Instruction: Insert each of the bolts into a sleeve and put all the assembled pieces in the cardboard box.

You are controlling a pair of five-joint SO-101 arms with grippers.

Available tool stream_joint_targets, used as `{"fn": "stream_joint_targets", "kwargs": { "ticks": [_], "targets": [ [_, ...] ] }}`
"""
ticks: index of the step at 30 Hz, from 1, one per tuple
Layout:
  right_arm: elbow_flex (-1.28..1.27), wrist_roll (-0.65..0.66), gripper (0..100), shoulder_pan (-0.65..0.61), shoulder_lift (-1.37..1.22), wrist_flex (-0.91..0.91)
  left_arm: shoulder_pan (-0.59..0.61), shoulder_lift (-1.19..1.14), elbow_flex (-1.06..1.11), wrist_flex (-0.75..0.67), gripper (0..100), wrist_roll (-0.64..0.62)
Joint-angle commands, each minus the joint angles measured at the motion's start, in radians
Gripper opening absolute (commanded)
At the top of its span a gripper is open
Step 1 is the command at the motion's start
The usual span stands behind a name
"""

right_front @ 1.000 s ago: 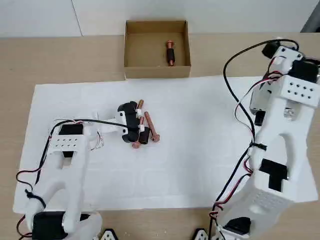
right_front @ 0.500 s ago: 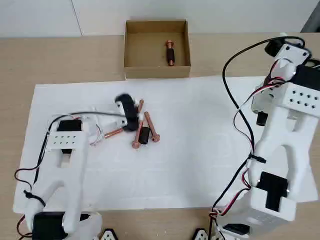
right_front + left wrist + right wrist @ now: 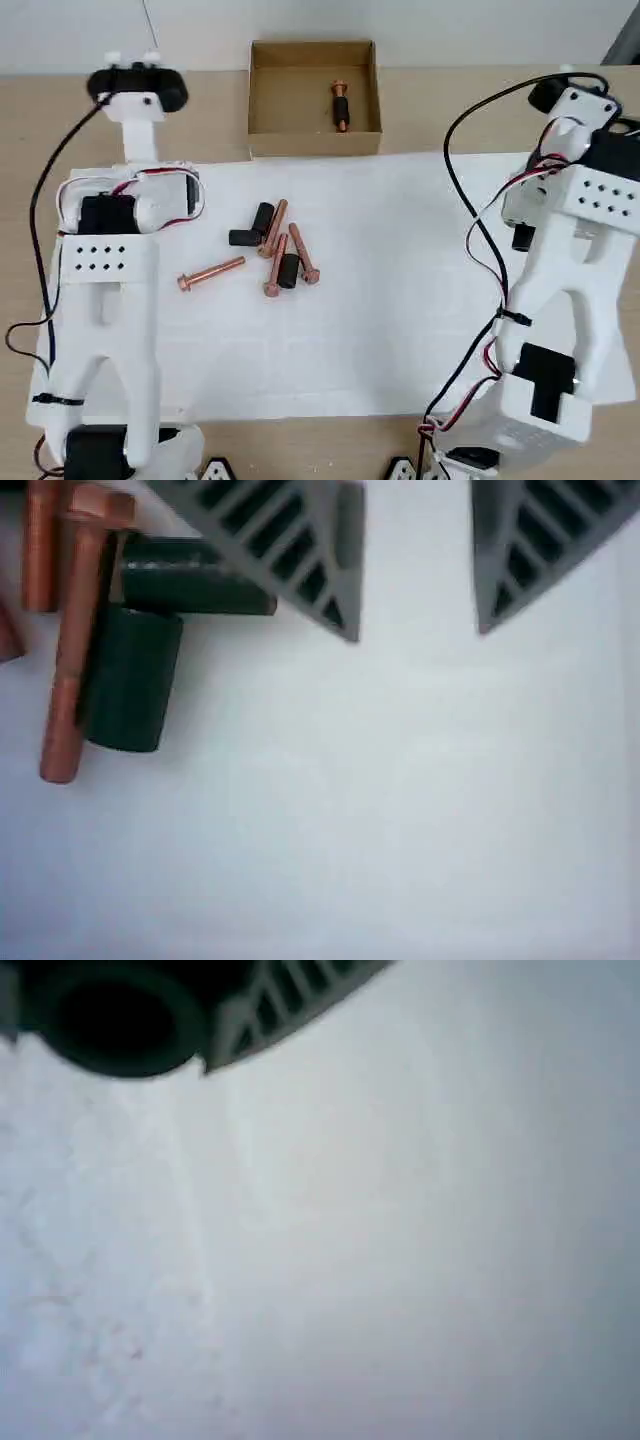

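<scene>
Loose on the white paper lie three black sleeves point(image 3: 263, 217) point(image 3: 243, 238) point(image 3: 288, 270) among copper bolts point(image 3: 273, 228) point(image 3: 303, 253). One bolt point(image 3: 211, 272) lies apart to their left. The cardboard box point(image 3: 314, 143) at the back holds one bolt-in-sleeve piece point(image 3: 341, 105). My left arm point(image 3: 105, 260) stands folded at the paper's left side. In the left wrist view my left gripper point(image 3: 415, 630) is open and empty over bare paper, beside two sleeves point(image 3: 130, 690) point(image 3: 190, 575) and a bolt point(image 3: 75, 650). My right arm point(image 3: 590, 200) stands at the paper's right edge.
The white paper point(image 3: 400, 330) covers most of the wooden table point(image 3: 450, 100). The right wrist view has a dark round shape point(image 3: 110, 1020) beside a grey ribbed part point(image 3: 290, 990) over bare paper. Cables point(image 3: 480, 230) hang beside the right arm.
My left arm has drawn back from the pile to the left and rear. One bolt got pulled out to the left. The right arm barely moved.
</scene>
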State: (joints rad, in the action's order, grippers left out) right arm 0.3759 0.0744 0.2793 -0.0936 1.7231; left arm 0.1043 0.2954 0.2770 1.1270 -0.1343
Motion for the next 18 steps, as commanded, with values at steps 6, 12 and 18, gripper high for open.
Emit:
{"fn": "stream_joint_targets", "kwargs": {
  "ticks": [6, 12, 18],
  "targets": [
    [0.003, -0.012, 0.4, -0.01, 0.058, 0.007, 0.029, 0.041, -0.051, 0.041, 7, -0.634],
    [0.002, -0.012, 0.4, -0.01, 0.058, 0.007, 0.048, 0.043, -0.051, 0.032, 7, -0.793],
    [0.002, -0.012, 0.4, -0.01, 0.058, 0.007, 0.051, 0.043, -0.105, 0.226, 7, -0.919]
  ]
}}
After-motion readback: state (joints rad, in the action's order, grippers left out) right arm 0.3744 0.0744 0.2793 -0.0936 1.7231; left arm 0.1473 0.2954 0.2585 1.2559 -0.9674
